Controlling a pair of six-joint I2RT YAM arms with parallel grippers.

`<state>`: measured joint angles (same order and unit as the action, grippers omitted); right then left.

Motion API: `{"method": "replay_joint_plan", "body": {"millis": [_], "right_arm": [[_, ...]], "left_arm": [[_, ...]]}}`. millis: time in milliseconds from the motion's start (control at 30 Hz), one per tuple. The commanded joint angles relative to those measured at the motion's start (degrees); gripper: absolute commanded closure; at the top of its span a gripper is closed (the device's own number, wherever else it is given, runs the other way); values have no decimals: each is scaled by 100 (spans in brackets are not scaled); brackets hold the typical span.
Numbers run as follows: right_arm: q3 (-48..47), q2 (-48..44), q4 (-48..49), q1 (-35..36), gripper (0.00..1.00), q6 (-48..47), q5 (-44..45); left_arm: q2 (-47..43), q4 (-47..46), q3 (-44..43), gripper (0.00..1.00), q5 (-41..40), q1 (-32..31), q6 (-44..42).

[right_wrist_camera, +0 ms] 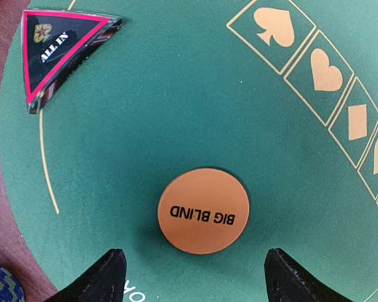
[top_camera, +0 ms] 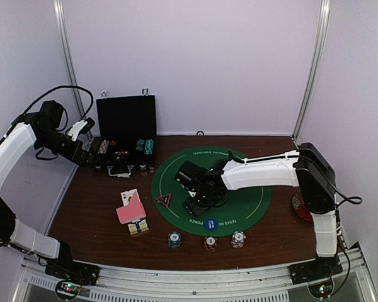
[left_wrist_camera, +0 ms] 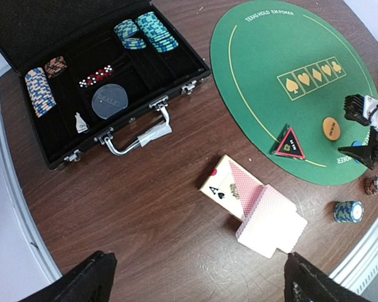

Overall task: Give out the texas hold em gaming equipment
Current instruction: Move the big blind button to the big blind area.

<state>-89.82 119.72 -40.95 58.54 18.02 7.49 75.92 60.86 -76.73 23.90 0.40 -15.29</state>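
Note:
My right gripper [right_wrist_camera: 195, 280] is open and hovers low over the green mat, its fingertips either side of an orange "BIG BLIND" button [right_wrist_camera: 203, 210] without touching it. In the top view the right gripper [top_camera: 201, 202] hides that button. A blue button [top_camera: 211, 223] lies at the mat's near edge. Three chip stacks [top_camera: 174, 239] [top_camera: 210, 243] [top_camera: 238, 238] stand in front of the mat. Pink-backed cards [left_wrist_camera: 264, 211] lie on the wood beside an ace-printed box. My left gripper [left_wrist_camera: 198, 283] is open and empty, high above the table near the case.
The open black case [left_wrist_camera: 107, 82] at the back left holds more chip stacks and a dark disc. A black and red "ALL IN" triangle [right_wrist_camera: 60, 50] lies on the mat's [right_wrist_camera: 176, 107] left side. A red object [top_camera: 299, 204] sits at the right table edge.

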Motion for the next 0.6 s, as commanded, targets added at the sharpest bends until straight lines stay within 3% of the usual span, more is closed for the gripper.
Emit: {"method": "replay_joint_plan", "body": {"millis": [0,233,567], "right_arm": [[79,130,240,-120,24,253,18],[200,270,428,-333,33,355,-184],[46,501,399,-408,35,388,-267]], "left_arm": [[21,14,-123,2,135,36,-1],[86,62,-299,2,145,34,-27],[154,59,-403,3,220,39,-7]]}}
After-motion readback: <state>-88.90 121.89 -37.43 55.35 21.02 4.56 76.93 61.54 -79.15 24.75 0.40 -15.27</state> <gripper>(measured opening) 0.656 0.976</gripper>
